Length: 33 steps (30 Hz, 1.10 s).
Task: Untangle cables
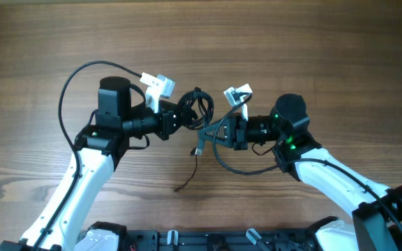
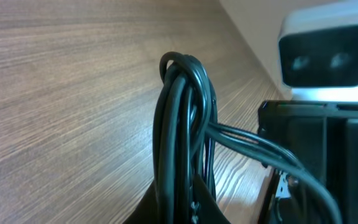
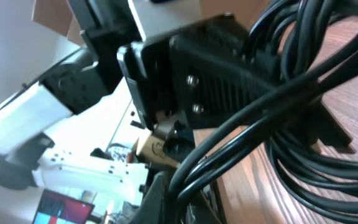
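Cables: a dark knot of thin black loops [image 1: 199, 106], lifted off the wooden worktop [image 1: 313, 42] and held between the two tools.
Loose end: one thin strand [image 1: 189, 174] drops from the cables toward the robot's base, its tip hanging above the worktop.
Left tool: [image 1: 181, 118] just left of the cables and closed on them. In its wrist view the loops [image 2: 182, 124] rise straight out from between its fingers.
Right tool: [image 1: 216, 134] just right of the cables. Several strands [image 3: 303, 93] run into it and it looks clamped on them, though its fingertips are mostly hidden.
Done: the bundle is gripped from both sides, and one end hangs free.
Left: judging by the tight overlapping loops, no wire has been fully separated; nearly all the untangling remains.
Writing: none readable on the cables or tools.
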Available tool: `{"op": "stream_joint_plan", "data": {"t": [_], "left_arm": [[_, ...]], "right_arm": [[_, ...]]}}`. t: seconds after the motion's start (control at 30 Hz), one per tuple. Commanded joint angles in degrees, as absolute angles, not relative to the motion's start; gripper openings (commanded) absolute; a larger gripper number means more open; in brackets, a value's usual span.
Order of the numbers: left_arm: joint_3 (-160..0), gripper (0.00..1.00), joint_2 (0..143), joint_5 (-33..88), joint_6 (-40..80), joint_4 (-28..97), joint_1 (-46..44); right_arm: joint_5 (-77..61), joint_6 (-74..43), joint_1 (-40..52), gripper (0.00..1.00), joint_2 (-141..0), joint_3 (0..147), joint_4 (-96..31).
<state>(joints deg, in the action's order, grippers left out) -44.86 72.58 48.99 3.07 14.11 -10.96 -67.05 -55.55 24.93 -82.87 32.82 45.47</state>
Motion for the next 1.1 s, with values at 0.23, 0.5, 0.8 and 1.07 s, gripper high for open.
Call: {"op": "stream_joint_plan", "data": {"t": [0.23, 0.5, 0.8, 1.07], "left_arm": [[-45.2, 0.04, 71.9, 57.7, -4.8, 16.5, -10.7], [-45.2, 0.04, 72.0, 65.3, -11.1, 17.9, -11.5], [-45.2, 0.04, 72.0, 59.1, -11.8, 18.3, -17.5], [-45.2, 0.04, 72.0, 59.1, -11.6, 17.0, -18.5]], "right_arm": [[-43.8, -50.0, 25.4, 0.04, -83.0, 33.0, 37.8], [-43.3, -49.8, 25.4, 0.04, -83.0, 33.2, 36.8], [-43.6, -58.7, 25.7, 0.05, -83.0, 33.2, 36.8], [-37.9, -61.5, 25.7, 0.05, -83.0, 33.2, 39.5]]}}
